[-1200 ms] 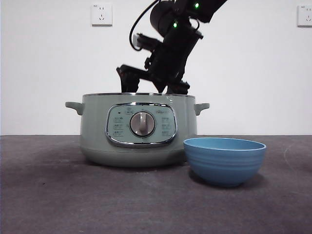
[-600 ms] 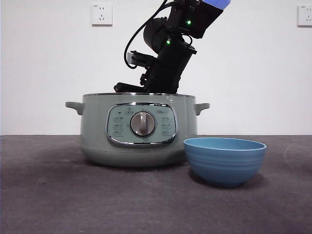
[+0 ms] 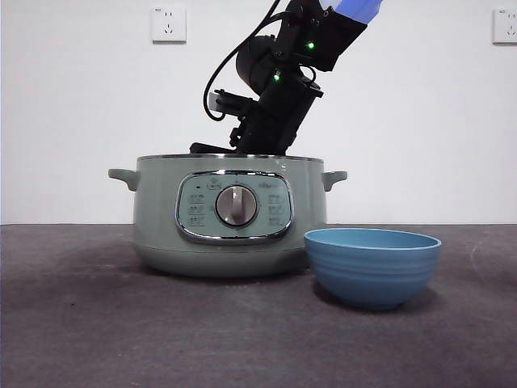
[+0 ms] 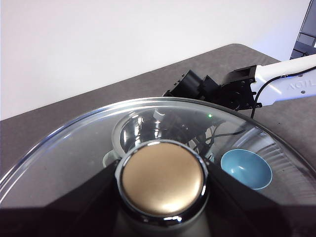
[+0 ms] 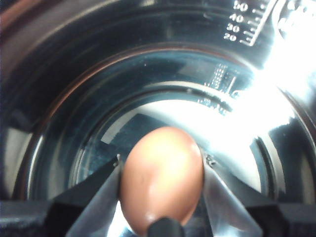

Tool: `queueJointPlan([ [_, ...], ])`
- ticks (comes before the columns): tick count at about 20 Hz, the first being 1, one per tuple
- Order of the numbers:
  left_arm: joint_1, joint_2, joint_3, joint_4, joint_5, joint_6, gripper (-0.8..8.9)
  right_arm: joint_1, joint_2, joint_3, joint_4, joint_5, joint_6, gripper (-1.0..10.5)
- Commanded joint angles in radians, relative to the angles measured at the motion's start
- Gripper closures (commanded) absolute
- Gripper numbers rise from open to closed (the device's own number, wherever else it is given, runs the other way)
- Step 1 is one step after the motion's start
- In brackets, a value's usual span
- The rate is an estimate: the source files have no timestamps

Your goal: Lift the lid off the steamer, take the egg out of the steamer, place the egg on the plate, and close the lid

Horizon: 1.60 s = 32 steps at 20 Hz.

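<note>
Right arm comes down from the top of the front view, tilted, black with green lights, its lower end dipped below the rim of the steamer (image 3: 230, 214). Right gripper (image 5: 162, 195) is inside the pot; jaws sit narrow, one on each side of the egg (image 5: 162, 177), touching it. Whether the egg is lifted off the shiny pot floor or resting on it, cannot tell.

Left gripper (image 4: 160, 190) holds the lid (image 4: 74, 153) up in the air above the table, jaws closed on the knob (image 4: 162, 178); steamer, right arm and plate (image 4: 246, 169) show through and past the glass below it.

Counts: one steamer, one lid, one egg, one plate, two grippers, two wall sockets (image 3: 168, 23).

Egg: brown-tan, smooth, oval. Steamer: pale sage green, round, two side handles, chrome-framed panel with silver dial (image 3: 236, 205), mirror steel inside with level marks. Lid: clear glass dome; knob reads brass-gold in the wrist view. Plate: deep sky-blue bowl, ridged, empty, standing on the dark table (image 3: 97, 331) just beside the steamer's front, toward the table's right edge in the front view.
</note>
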Motion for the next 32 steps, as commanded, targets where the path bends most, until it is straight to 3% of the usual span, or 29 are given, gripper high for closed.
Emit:
queueJointPlan([
  [1, 0.001, -0.013, 0.019, 0.045, 0.003, -0.003, 8.22, 0.004, 0.024, -0.006, 0.010, -0.001, 0.007, 9.3],
  [5, 0.001, -0.013, 0.019, 0.045, 0.004, -0.003, 8.22, 0.014, -0.001, -0.006, 0.040, 0.000, 0.006, 9.6],
  [9, 0.001, -0.013, 0.019, 0.048, 0.004, -0.003, 8.22, 0.020, -0.158, -0.006, -0.002, 0.006, 0.004, 9.6],
  [15, 0.001, -0.013, 0.019, 0.062, 0.010, -0.003, 8.22, 0.011, -0.541, -0.006, -0.302, 0.041, -0.019, 9.6],
  [20, 0.001, -0.013, 0.019, 0.064, 0.032, -0.002, 8.22, -0.025, -0.688, -0.029, -0.554, 0.040, -0.054, 9.6],
  [23, 0.001, -0.013, 0.019, 0.064, 0.033, -0.002, 8.22, -0.048, -0.756, -0.177, -0.520, 0.029, -0.043, 9.6],
  [28, 0.001, -0.013, 0.019, 0.065, 0.033, -0.002, 8.22, -0.052, -0.807, -0.550, -0.292, 0.026, -0.005, 9.6],
  [32, 0.001, -0.013, 0.019, 0.064, 0.033, -0.002, 8.22, -0.052, -0.795, -0.740, -0.095, 0.025, 0.023, 9.6],
])
